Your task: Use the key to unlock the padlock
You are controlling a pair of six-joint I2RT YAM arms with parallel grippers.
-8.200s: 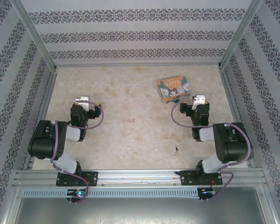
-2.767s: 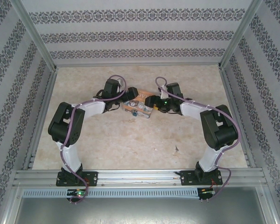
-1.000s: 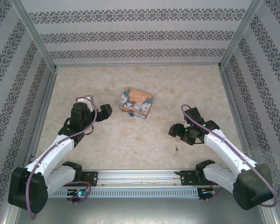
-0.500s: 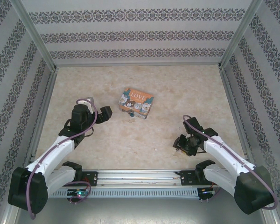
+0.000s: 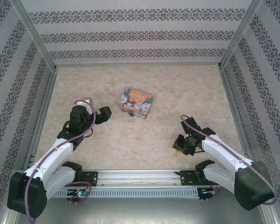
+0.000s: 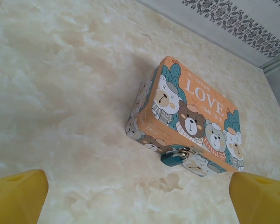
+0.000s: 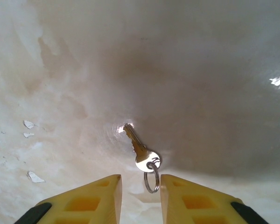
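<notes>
**Right jaws narrow over the key ring, key flat on the table, padlock on the box**

The right gripper (image 7: 141,184) is low over the table (image 5: 130,140), at about 4 o'clock from the LOVE box (image 5: 136,101) and well apart from it. Its jaws are narrow, not shut. The key ring (image 7: 150,179) sits in the gap and I see daylight on both sides, so nothing is pinched yet. The key (image 7: 139,150) lies flat with its blade pointing to 11 o'clock and its round head at the 5 o'clock end, with the ring hanging off that.

The left gripper (image 6: 137,200) has its jaws wide and holds nothing. It is aimed at the box from the 8 o'clock side, near it but not touching.

The padlock (image 6: 173,157) has a blue body and hangs on the box's front latch, on the 6 o'clock edge of the box in the top view. It looks locked.

Risks, my read:
- The fingers line up with the ring, not the head. If they catch only the ring, the key would dangle and spin, with no way to aim it at the keyhole.
- The key is thin and flat on a hard top. The pads could skid it away or close above it and come up empty.
- The tips are very near the table and could scrape or jam.
- The padlock hangs loose, so it would swing away under a push from the key unless the left gripper braces it or the box.
- I can't tell which way the keyhole faces.
</notes>
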